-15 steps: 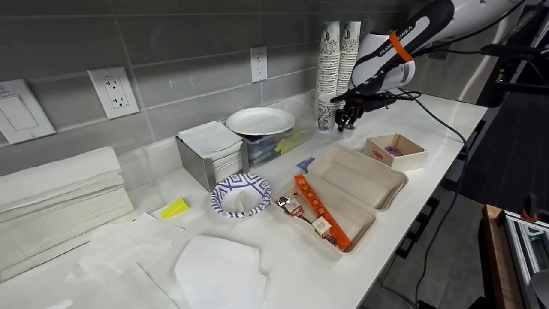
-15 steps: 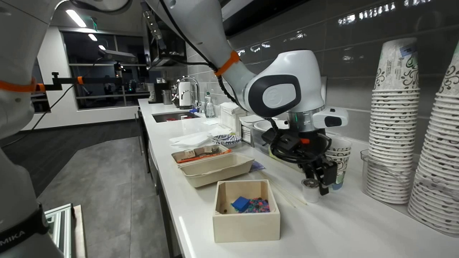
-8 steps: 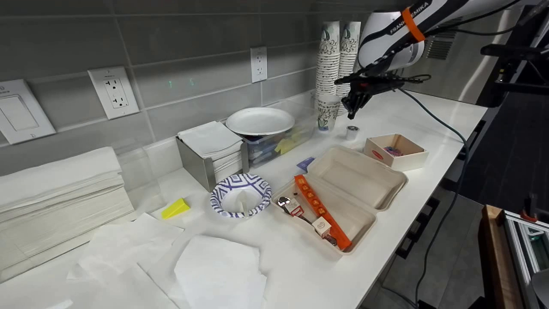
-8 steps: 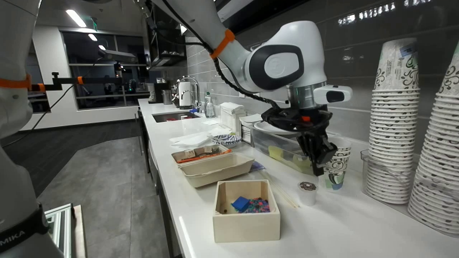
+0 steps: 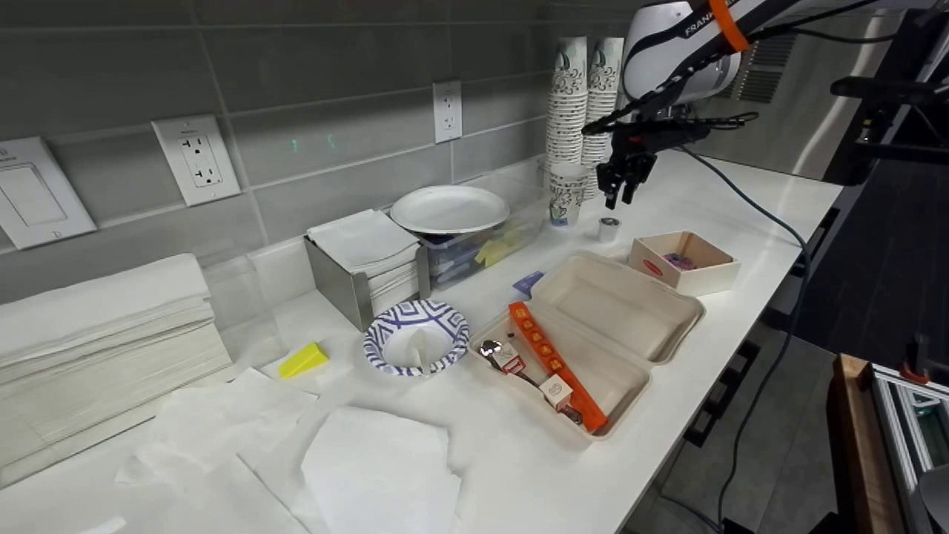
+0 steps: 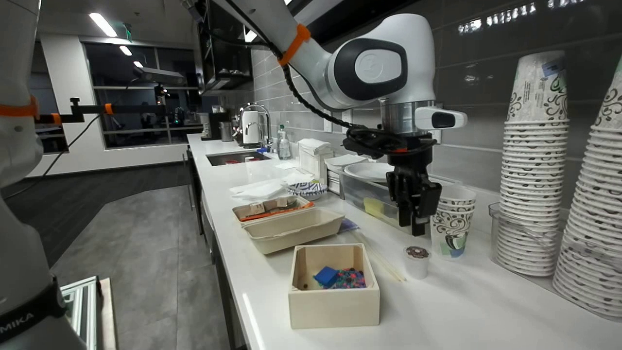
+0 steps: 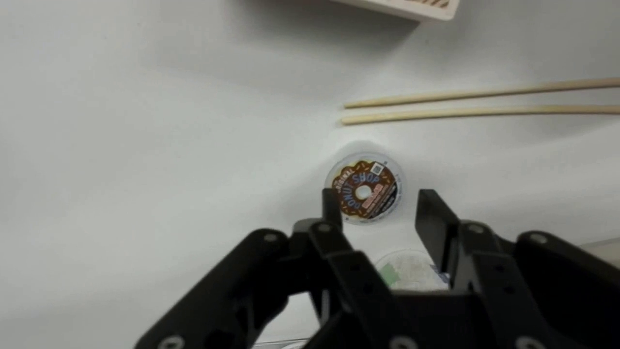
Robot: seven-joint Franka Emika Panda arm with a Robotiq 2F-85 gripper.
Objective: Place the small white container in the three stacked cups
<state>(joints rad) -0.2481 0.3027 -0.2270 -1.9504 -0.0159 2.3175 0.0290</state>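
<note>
The small white container (image 5: 608,231) stands upright on the counter in both exterior views (image 6: 417,267). It shows its brown printed lid (image 7: 364,189) in the wrist view. The three stacked cups (image 5: 567,196) stand upright right beside it, nearer the wall, also in both exterior views (image 6: 453,228). In the wrist view a cup side (image 7: 411,271) shows partly behind my gripper. My gripper (image 5: 620,200) is open and empty, pointing down above the container, also in both exterior views (image 6: 412,227). In the wrist view (image 7: 380,198) the left fingertip overlaps the container's lid edge.
Tall cup stacks (image 6: 532,194) stand past the short stack. A wooden box (image 6: 334,308) and an open takeout box (image 5: 615,304) stand nearer the counter edge. Chopsticks (image 7: 436,98) lie beside the container. A clear bin (image 6: 357,197) with plates stands along the wall.
My gripper has risen from around the container and straightened from a tilt. The container stays on the counter, shifted slightly. In an exterior view the fingertips now show apart.
</note>
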